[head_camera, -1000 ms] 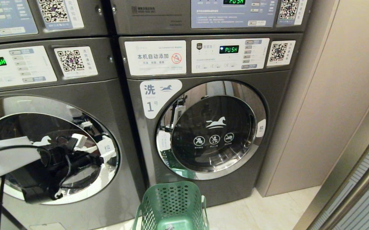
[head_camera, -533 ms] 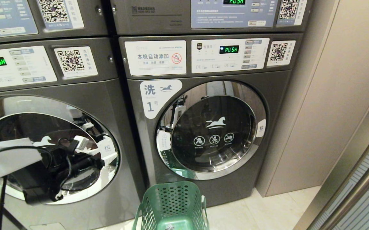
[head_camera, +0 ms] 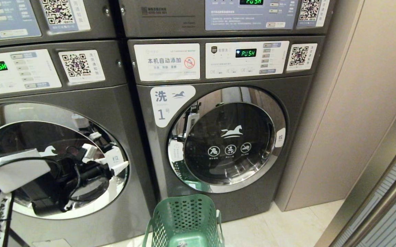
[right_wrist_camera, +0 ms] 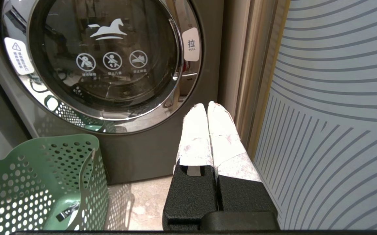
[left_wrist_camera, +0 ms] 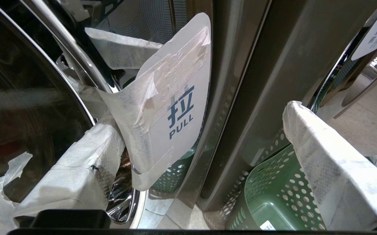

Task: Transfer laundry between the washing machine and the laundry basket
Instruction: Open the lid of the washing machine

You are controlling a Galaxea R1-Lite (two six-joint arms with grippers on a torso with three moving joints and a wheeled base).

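While my left gripper point(left_wrist_camera: 204, 137) stands with its taped fingers point(left_wrist_camera: 77, 166) spread apart and empty, one fingertip sits just beside the white pull tab point(left_wrist_camera: 175, 107) on the washing machine point(head_camera: 81, 113) door's chrome rim; the other hangs short of the laundry basket point(head_camera: 184, 219). The tab's long axis runs along the rim. My right gripper point(right_wrist_camera: 207, 111) is parked, pressed together, farther right. Room is tight between the door edge and the neighbouring washer point(head_camera: 228, 137). No laundry is visible
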